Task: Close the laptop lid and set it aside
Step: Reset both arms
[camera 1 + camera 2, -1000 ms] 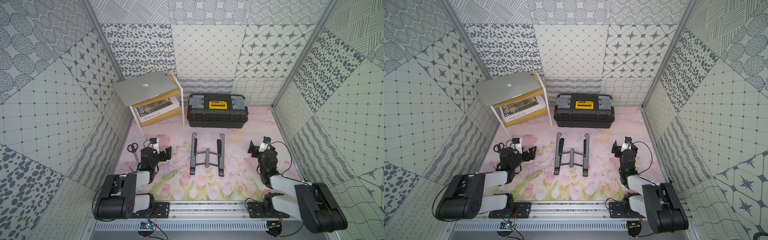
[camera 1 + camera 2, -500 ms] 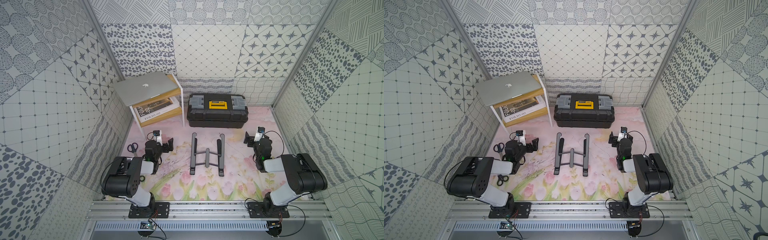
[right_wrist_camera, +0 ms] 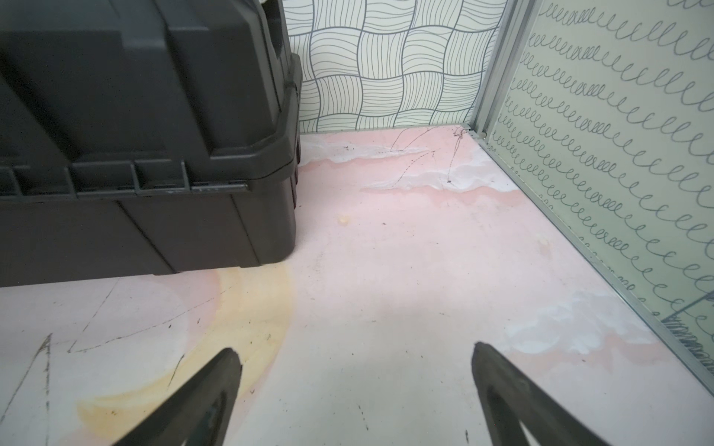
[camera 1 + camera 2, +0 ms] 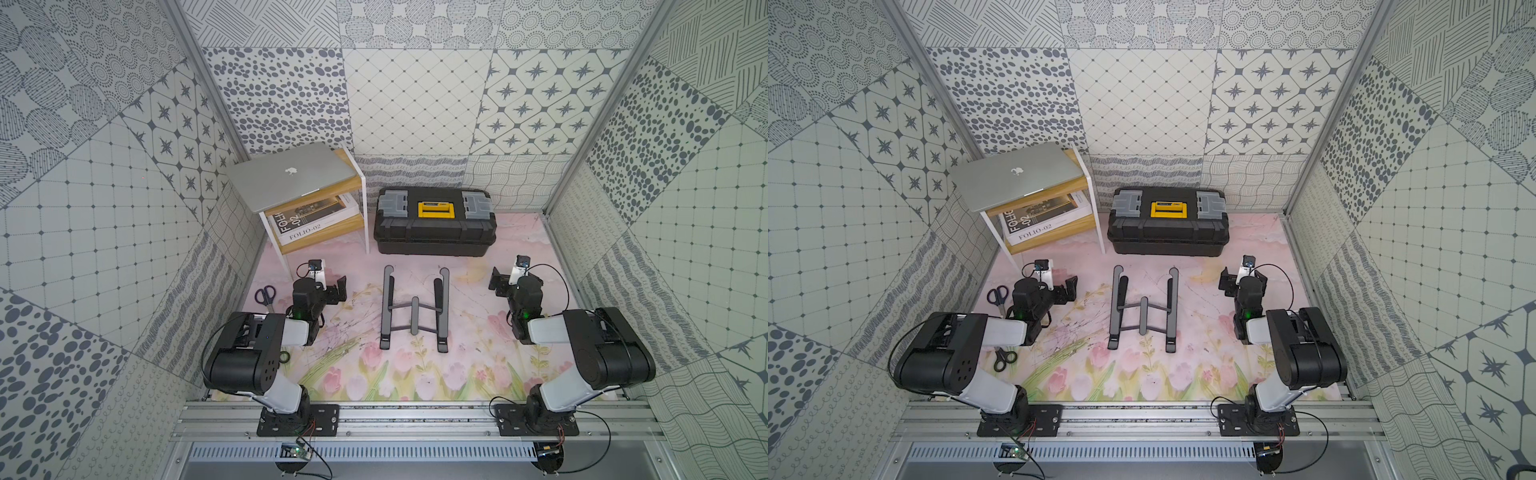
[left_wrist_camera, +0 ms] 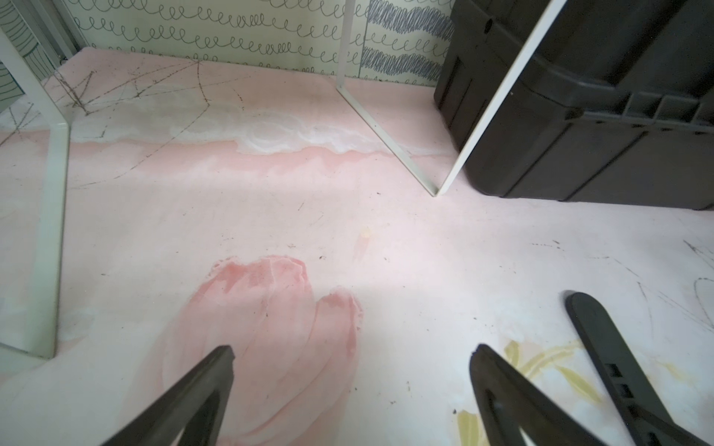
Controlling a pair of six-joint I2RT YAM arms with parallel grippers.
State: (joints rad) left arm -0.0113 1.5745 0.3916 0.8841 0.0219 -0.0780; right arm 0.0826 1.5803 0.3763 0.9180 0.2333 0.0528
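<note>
One laptop lies atop the small rack at the counter's far left corner, its laptop lid shut flat, logo up. I see my left hand and right hand both spread wide, holding nothing, low over the counter either side of the folding stand.

looks like a robotics lab test cell, not a real room. walls are printed pattern panels in an aluminium frame, floor is a floral mat, and the left arm and right arm are bolted to a metal rail with a bare circuit board below.
</note>
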